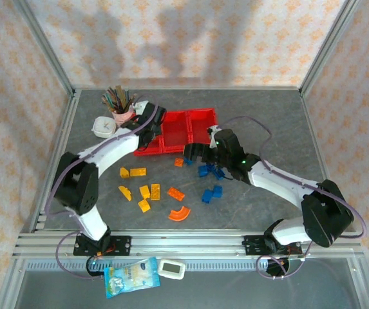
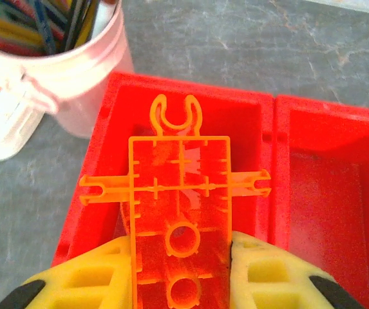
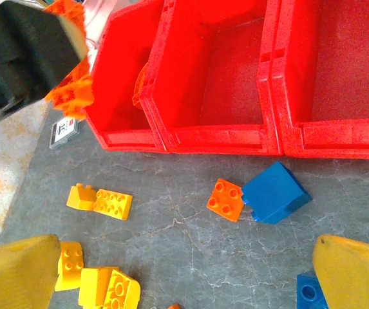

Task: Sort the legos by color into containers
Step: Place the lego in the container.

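Observation:
My left gripper (image 2: 181, 261) is shut on a flat orange lego (image 2: 181, 193), underside up, held over the leftmost of three joined red bins (image 2: 104, 167). From above, that gripper (image 1: 151, 132) is at the left end of the bin row (image 1: 194, 116). My right gripper (image 3: 184, 277) is open above the table in front of the bins, near a small orange brick (image 3: 226, 199) touching a blue brick (image 3: 275, 192). Yellow bricks (image 3: 100, 201) lie to its left. More yellow (image 1: 147, 192), orange (image 1: 176, 193) and blue legos (image 1: 211, 193) are scattered in front.
A pink cup of pencils (image 1: 123, 109) and a small white box (image 1: 104, 125) stand just left of the bins, close to the left gripper. An orange arch piece (image 1: 179, 213) lies nearest the front. Frame posts bound the table.

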{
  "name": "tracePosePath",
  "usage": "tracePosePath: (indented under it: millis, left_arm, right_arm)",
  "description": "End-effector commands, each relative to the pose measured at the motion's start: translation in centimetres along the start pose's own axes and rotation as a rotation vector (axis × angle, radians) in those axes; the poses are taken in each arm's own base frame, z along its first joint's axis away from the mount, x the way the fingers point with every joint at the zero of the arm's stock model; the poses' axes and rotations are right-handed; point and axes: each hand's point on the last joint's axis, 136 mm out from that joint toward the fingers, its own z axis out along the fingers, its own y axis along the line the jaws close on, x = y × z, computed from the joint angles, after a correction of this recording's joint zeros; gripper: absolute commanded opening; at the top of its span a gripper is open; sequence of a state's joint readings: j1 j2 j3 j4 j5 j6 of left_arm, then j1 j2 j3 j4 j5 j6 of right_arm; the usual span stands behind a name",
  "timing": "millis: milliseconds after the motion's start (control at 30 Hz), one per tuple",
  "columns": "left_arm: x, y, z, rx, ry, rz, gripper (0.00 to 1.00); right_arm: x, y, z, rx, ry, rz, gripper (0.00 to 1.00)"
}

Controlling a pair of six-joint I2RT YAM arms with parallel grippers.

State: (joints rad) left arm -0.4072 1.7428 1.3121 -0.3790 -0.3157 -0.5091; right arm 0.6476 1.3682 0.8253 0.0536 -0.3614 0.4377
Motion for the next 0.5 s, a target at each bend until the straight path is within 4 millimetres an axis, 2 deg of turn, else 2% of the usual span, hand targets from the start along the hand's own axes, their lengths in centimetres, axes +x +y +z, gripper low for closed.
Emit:
tracePosePath:
  millis: [0,267,467]
  left_arm:
    - [-1.3,0.1,1.3,-0.024,0.010,0.054,0.29]
    - [-0.7,0.3,3.8,-0.066,0.061,0.080,0.34]
    - [-0.6,0.7,3.6,-0.081,0.075,0.097,0.43]
  right_arm:
    - [-2.3,1.4,-0.4,-0.013,-0.070,-0.017,1.00]
    - [-2.7,1.4,-0.6,-0.002,-0.078,-0.033,1.00]
    - [-2.8,1.5,-0.8,-0.002,-0.083,-0.040,1.00]
